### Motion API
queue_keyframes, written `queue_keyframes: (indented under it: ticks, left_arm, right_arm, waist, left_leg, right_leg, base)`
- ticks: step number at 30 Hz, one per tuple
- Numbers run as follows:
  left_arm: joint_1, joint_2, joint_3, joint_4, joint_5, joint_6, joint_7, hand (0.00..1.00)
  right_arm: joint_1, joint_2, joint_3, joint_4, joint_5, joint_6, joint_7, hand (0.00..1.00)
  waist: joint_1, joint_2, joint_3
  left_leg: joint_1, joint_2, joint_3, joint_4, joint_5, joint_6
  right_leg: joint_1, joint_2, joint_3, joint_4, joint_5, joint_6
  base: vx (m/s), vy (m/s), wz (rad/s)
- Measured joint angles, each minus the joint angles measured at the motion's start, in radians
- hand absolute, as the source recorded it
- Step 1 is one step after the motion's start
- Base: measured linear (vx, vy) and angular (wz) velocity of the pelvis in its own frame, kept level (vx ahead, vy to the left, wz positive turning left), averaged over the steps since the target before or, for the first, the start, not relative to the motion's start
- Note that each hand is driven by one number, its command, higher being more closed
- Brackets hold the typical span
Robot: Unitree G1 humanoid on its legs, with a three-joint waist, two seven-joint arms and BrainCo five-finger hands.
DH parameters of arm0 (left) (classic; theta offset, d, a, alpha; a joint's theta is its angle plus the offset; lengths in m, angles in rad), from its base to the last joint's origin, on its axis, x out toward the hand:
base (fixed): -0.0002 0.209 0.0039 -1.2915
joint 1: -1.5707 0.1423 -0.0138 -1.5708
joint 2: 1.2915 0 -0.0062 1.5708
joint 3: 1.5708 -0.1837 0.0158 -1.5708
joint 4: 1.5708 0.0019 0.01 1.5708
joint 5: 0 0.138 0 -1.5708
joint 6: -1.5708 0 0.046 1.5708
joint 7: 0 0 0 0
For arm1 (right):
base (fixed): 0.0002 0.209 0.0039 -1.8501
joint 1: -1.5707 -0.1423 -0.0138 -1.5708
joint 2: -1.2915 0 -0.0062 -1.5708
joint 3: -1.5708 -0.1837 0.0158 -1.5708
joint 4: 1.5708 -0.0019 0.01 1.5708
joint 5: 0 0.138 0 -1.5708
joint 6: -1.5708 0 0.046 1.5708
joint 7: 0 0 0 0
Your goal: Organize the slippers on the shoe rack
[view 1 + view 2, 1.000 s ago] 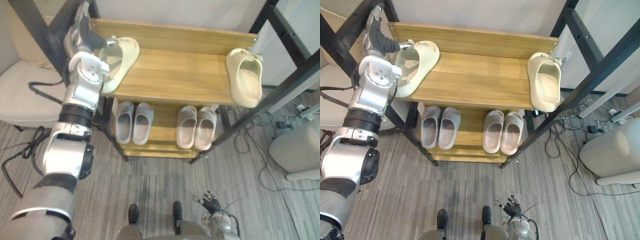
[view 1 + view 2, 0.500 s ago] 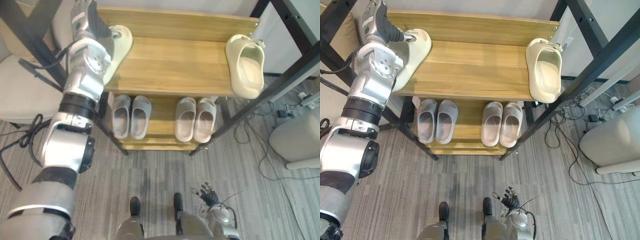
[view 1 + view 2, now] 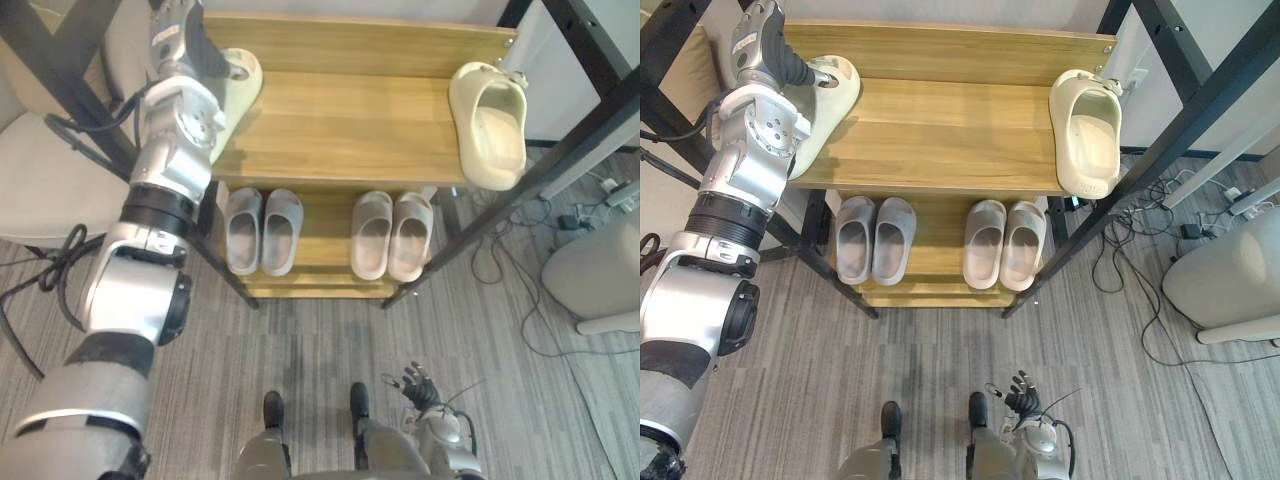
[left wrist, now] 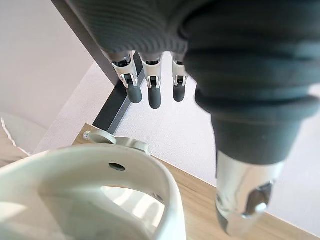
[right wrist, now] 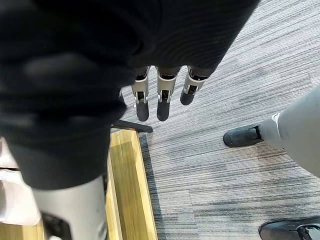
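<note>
Nearest, low over the grey carpet floor [image 3: 320, 340], the right robot hand [image 3: 421, 384] hangs released: its wrist view shows the fingers [image 5: 158, 102] straight and relaxed, with nothing between them and the thumb.

Beyond it stands the wooden shoe rack [image 3: 340, 135] in its black frame. On the lower shelf two pairs of grey slippers sit side by side, toes away from the robot: the left grey pair [image 3: 262, 230] and the right grey pair [image 3: 392, 235], each pair's slippers touching or nearly so, the two pairs a little apart.

On the top shelf lie two cream slippers, well apart. The right cream slipper [image 3: 489, 125] lies at the shelf's right end, lengthwise from back to front, its nearer end at the front edge. The left cream slipper [image 3: 832, 98] lies at the left end, angled, partly under the left arm.

Farthest, the left robot hand [image 3: 210, 62] is over the far end of the left cream slipper. Its wrist view shows the fingers [image 4: 153, 92] straight above the slipper's strap, not curled round it; whether they touch it cannot be told.
</note>
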Motion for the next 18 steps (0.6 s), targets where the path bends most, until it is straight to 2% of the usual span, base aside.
queue_keyframes:
  ticks: [18]
  left_arm:
    - [0.077,-0.005,0.021,-0.046,-0.037,-0.001,0.008,0.0]
  right_arm:
    - [0.012,-0.002,0.015,0.006,-0.001,0.011,0.001,0.0]
  waist:
    - [0.01,0.023,0.004]
  left_leg:
    - [0.009,-0.002,-0.028,0.001,0.006,0.0]
  right_leg:
    - [0.028,0.001,-0.028,-0.007,0.0,0.0]
  base:
    - [0.0,0.005,0.04]
